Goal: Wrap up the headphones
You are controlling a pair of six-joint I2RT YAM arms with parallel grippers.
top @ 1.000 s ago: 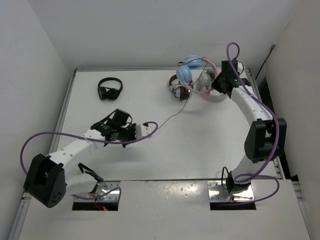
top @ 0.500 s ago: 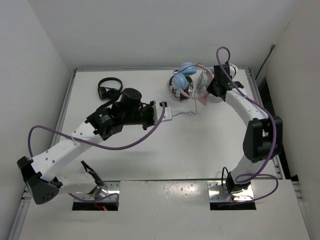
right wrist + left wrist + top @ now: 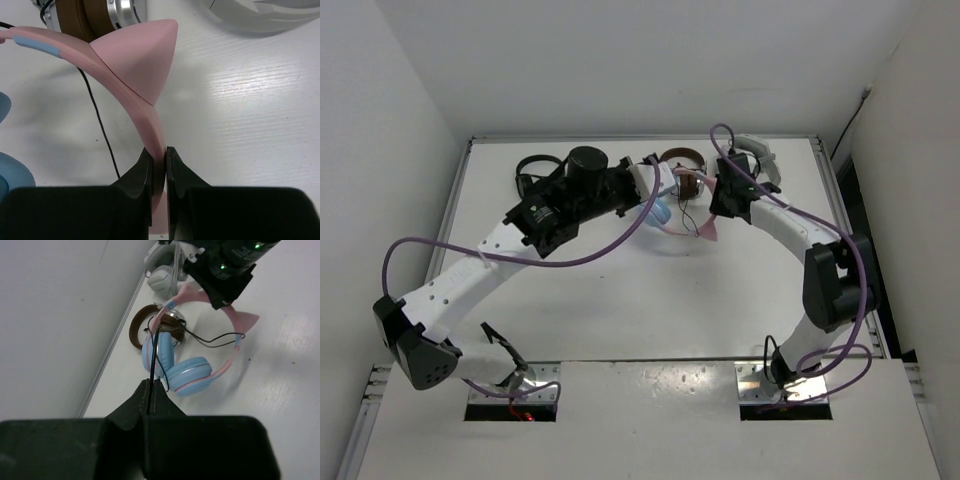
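The headphones (image 3: pixel 187 374) have light blue ear cups and a pink headband (image 3: pixel 135 85) with cat ears. They hang just above the table at back centre, blue cups (image 3: pixel 661 212) on the left. My right gripper (image 3: pixel 159 154) is shut on the pink headband just below a cat ear, and shows in the top view (image 3: pixel 718 211) at the band's right end. The thin dark cable (image 3: pixel 216 340) loops from the cups. My left gripper (image 3: pixel 150 386) is shut on a taut stretch of that cable, close above the cups (image 3: pixel 654 189).
A brown-and-silver pair (image 3: pixel 682 160) lies right behind the held headphones. A white pair (image 3: pixel 760 155) lies at the back right. A black pair (image 3: pixel 530 172) at the back left is partly hidden by my left arm. Walls close off the table's back and sides.
My left arm has swung from the table's left middle to back centre, holding the cable. My right gripper has carried the headphones left and nearer, away from the back right corner.
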